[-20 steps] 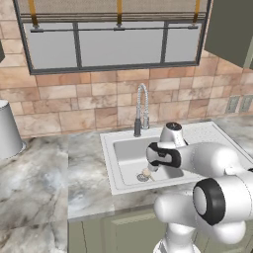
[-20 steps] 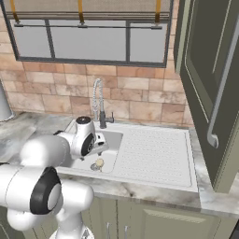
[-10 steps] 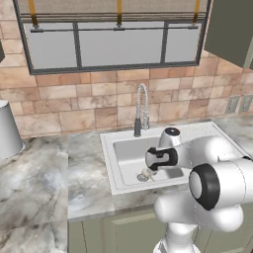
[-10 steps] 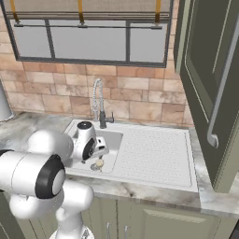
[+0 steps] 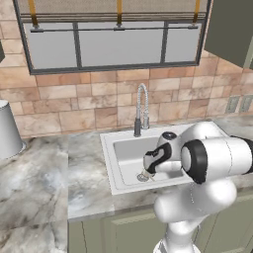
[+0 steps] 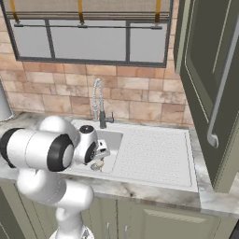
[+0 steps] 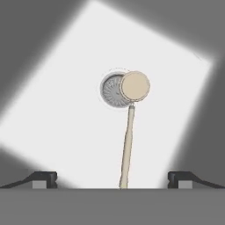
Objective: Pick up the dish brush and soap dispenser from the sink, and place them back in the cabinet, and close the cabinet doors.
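Over the last second the white arm lowers its wrist toward the square grey basin of the white sink (image 5: 118, 163), and the two-finger gripper (image 7: 112, 178) now hangs directly above the small dish brush with a round beige-tan head and pale slender handle (image 7: 128, 127). This reads as the final approach before the first grasp; nothing has yet been lifted.

In the hand view, the brush lies flat on the pale basin floor. Its head sits at the centre of the frame, overlapping the right edge of the round grey drain grille (image 7: 113, 90), and its handle runs down to the bottom edge, midway between the two dark fingertips. The jaws stand wide apart and hold nothing, with the handle between them but untouched.

In the left base view, the gripper (image 5: 149, 168) sits low over the basin at frame centre, with the brush head (image 5: 145, 174) just below it. In the right base view, the brush head (image 6: 98, 164) shows in the lower part of the basin.

Bare basin floor flanks the handle on both sides; darker basin walls close the corners of the hand view. The chrome spring-neck faucet (image 5: 142, 106) rises behind the basin, apart from the wrist. The tall olive-green cabinet door with a long silver bar handle (image 6: 205, 70) stands open at the right of the right base view.
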You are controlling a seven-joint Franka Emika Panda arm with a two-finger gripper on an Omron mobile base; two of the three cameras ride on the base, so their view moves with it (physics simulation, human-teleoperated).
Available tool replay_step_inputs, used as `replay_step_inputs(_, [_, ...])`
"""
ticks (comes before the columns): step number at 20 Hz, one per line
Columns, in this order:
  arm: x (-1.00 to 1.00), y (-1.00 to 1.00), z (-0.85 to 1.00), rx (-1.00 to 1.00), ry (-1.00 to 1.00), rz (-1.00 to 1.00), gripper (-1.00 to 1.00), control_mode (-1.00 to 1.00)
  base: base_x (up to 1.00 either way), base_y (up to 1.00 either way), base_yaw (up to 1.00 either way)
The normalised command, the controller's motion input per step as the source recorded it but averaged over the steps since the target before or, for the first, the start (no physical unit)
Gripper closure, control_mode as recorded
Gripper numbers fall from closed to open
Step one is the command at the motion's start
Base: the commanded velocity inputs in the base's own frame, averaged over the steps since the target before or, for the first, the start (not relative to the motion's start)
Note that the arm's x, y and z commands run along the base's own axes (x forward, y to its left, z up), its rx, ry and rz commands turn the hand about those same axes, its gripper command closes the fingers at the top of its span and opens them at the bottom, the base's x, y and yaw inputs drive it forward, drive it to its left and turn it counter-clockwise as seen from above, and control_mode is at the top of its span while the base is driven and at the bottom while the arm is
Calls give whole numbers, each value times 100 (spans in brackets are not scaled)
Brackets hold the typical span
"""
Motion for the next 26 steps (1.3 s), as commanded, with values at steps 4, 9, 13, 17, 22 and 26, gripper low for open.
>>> replay_step_inputs(4, [23,-3,-19,0,0,0,-100,-100,0,0,0])
replay_step_inputs(9, [17,-7,-16,0,0,0,-100,-100,0,0,0])
replay_step_inputs(13, [14,-5,-12,0,0,0,-100,-100,0,0,0])
replay_step_inputs(17, [12,0,-18,0,0,0,-100,-100,0,0,0])
replay_step_inputs(22, [18,0,-24,0,0,0,-100,-100,0,0,0])
replay_step_inputs(26, [21,0,-28,0,0,0,-100,-100,0,0,0])
